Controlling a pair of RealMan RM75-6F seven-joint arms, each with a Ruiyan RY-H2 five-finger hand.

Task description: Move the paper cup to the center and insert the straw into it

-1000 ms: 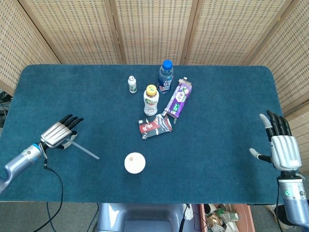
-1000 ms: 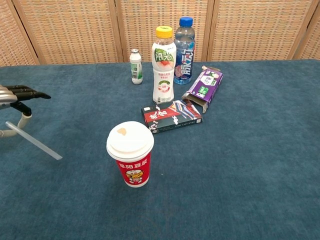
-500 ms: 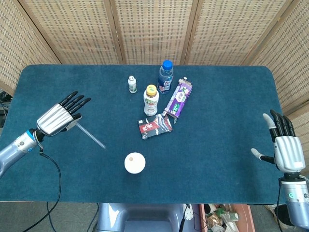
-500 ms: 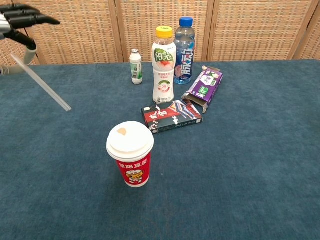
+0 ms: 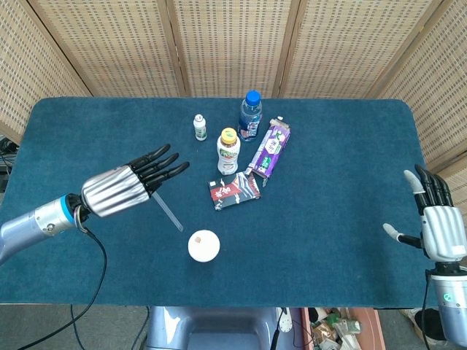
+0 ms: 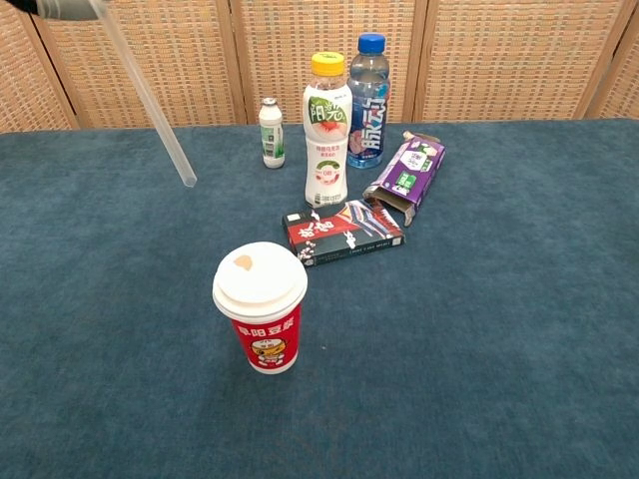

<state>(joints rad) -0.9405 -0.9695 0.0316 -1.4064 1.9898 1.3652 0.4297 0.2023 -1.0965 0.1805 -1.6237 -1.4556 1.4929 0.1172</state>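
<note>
The red paper cup (image 6: pixel 261 308) with a white lid (image 5: pixel 203 245) stands near the table's front middle. A clear straw (image 5: pixel 168 212) slants down from my left hand (image 5: pixel 128 186), which holds it with the other fingers stretched out, up and to the left of the cup. In the chest view the straw (image 6: pixel 150 105) hangs from the top left corner, its tip above the table well left of the cup; only a sliver of that hand shows there. My right hand (image 5: pixel 435 222) stays open at the table's right edge, holding nothing.
Behind the cup lie a dark snack box (image 6: pixel 342 231) and a purple carton (image 6: pixel 406 177). A yellow-capped bottle (image 6: pixel 327 130), a blue-capped bottle (image 6: pixel 366 87) and a small white bottle (image 6: pixel 271 132) stand at the back. A wicker screen closes off the rear.
My left hand has lifted the straw off the left side and carried it right and up toward the cup. The right hand drifted slightly up.
</note>
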